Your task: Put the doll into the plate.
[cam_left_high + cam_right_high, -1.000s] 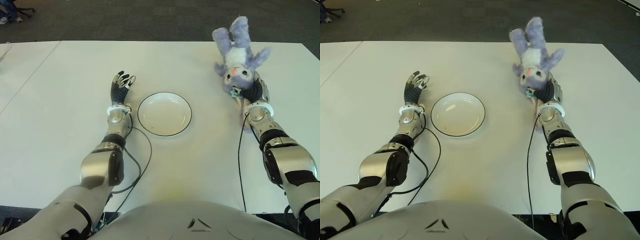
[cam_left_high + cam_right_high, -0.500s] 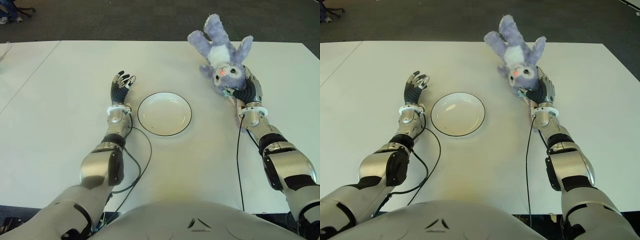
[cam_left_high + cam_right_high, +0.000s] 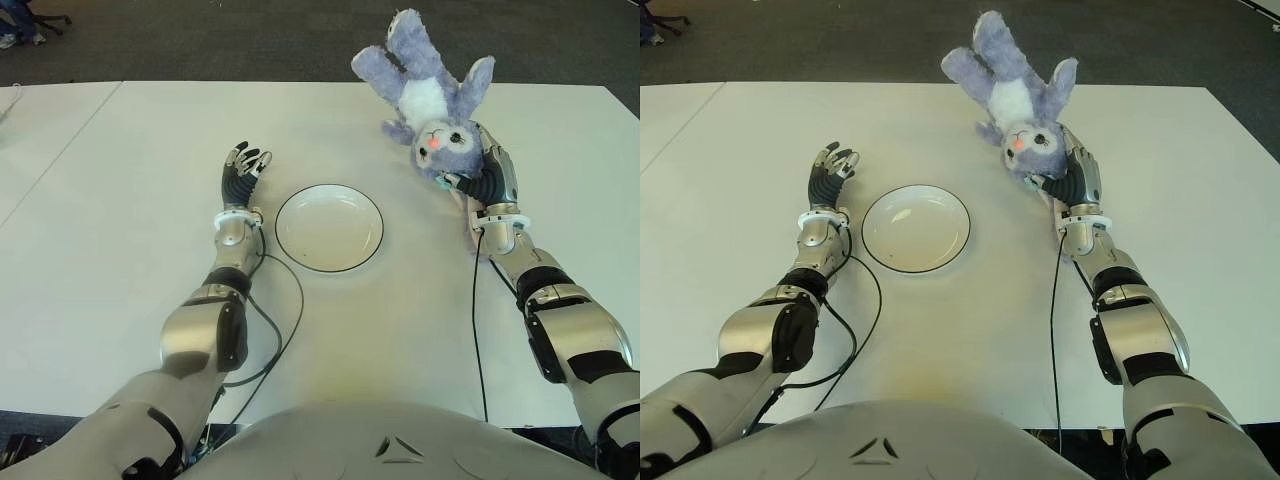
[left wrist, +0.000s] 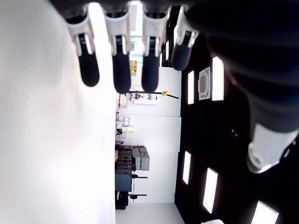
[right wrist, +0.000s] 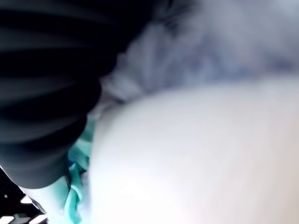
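The doll (image 3: 428, 95), a purple plush rabbit with a white belly, hung upside down above the far right part of the table (image 3: 120, 300). Its face pointed toward the robot and its legs stuck up past the table's far edge. The right hand (image 3: 487, 178) was clamped on its head from below, fingers wrapped around the plush. In the right wrist view the fur (image 5: 210, 51) filled the upper right of the picture, pressed close against the dark hand, with a bit of teal fabric at the grip. Whether any part of the doll touched the table could not be told.

The plate (image 3: 329, 227), white with a dark rim, lay flat near the middle of the table, to the left of the doll and nearer the robot. It held nothing. The doll was well apart from it, not over it.

The left hand (image 3: 241, 172) showed just to the left of the plate, palm turned inward, with its fingers (image 4: 119, 60) spread loosely and holding nothing. In the left wrist view the four fingers were extended side by side beside the white tabletop. A black cable (image 3: 280, 320) curved along the left forearm near the plate's near edge, and another cable (image 3: 474, 320) ran beside the right forearm toward the table's near edge.

Beyond the far edge of the table lay dark floor (image 3: 250, 40).
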